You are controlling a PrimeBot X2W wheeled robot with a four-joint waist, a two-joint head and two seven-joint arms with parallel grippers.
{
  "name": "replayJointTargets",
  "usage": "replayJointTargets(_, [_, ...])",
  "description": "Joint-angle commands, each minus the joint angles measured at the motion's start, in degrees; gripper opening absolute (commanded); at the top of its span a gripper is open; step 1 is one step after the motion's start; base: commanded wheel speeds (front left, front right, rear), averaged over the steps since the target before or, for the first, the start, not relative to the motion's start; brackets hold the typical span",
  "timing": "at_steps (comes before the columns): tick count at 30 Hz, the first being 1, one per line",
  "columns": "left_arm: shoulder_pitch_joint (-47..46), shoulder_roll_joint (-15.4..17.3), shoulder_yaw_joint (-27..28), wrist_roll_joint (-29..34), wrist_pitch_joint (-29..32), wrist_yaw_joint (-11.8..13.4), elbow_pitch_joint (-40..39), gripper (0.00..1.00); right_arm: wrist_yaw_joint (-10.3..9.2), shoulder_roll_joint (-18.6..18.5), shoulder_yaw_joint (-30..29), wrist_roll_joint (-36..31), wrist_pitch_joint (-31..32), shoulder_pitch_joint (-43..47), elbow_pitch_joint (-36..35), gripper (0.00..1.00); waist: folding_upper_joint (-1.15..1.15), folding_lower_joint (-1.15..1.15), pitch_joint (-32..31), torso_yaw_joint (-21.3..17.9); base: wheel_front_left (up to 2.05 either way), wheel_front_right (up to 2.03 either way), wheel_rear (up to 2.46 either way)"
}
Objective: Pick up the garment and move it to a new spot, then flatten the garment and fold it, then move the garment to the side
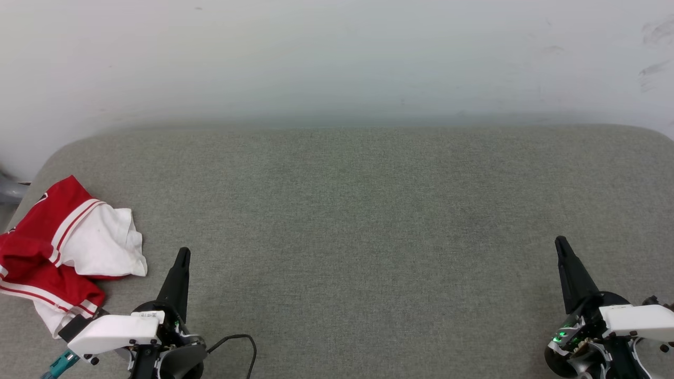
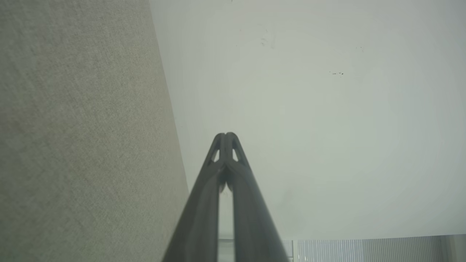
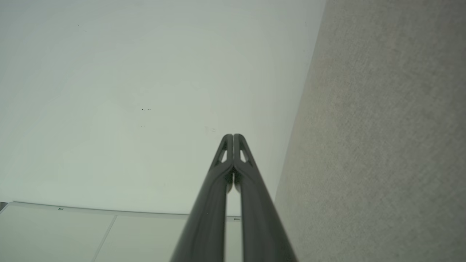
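Your garment sat crumpled at 9 o'clock off left end effector, just beside it. Right end effector well apart. Both clenched, empty.

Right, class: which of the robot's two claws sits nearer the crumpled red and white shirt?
The left claw, at the lower left, close beside the shirt; the right claw sits far across the grey surface.
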Motion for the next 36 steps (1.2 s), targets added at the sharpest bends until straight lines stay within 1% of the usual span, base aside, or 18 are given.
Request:
replayJointTargets(1, [-0.3,-0.1,0.1,-0.1,0.1,-0.2,-0.1,0.0,-0.02,0.2,0.0,0.2,0.0,-0.6,0.1,0.0,0.0,0.0,0.0,0.0,0.0,0.0,0.0])
replayJointTargets(16, [0.0,0.0,0.0,0.0,0.0,0.0,0.0,0.0,0.0,0.0,0.0,0.0,0.0,0.0,0.0,0.0,0.0,0.0,0.0,0.0,0.0,0.0,0.0])
replayJointTargets(17, [0.3,0.0,-0.1,0.1,-0.1,0.0,0.6,1.0,0.0,0.0,0.1,-0.1,-0.1,0.4,0.5,1.0,0.0,0.0,0.0,0.0,0.0,0.0,0.0])
replayJointTargets(20, [1.6,-0.1,-0.4,0.2,-0.2,0.0,1.8,1.0,0.0,0.0,0.2,-0.1,-0.2,1.7,1.7,1.0,0.0,0.0,0.0,0.0,0.0,0.0,0.0])
replayJointTargets(27, [2.4,-0.1,-0.7,1.9,-2.3,0.0,0.9,1.0,0.0,0.0,1.6,-2.2,-2.3,1.9,1.5,1.0,0.0,0.0,0.1,-0.1,0.0,0.0,0.0])
replayJointTargets(32, [3.0,-0.1,-0.6,3.7,-3.7,0.0,0.5,1.0,0.0,0.0,2.0,-5.4,-3.7,2.0,0.9,1.0,0.0,0.0,0.1,-0.1,0.0,0.0,0.0])
replayJointTargets(36, [3.4,-0.1,0.7,6.7,-4.7,0.0,0.3,1.0,0.0,0.0,1.4,-8.5,-4.7,2.1,0.9,1.0,0.0,0.0,0.1,-0.1,0.0,0.0,0.0])
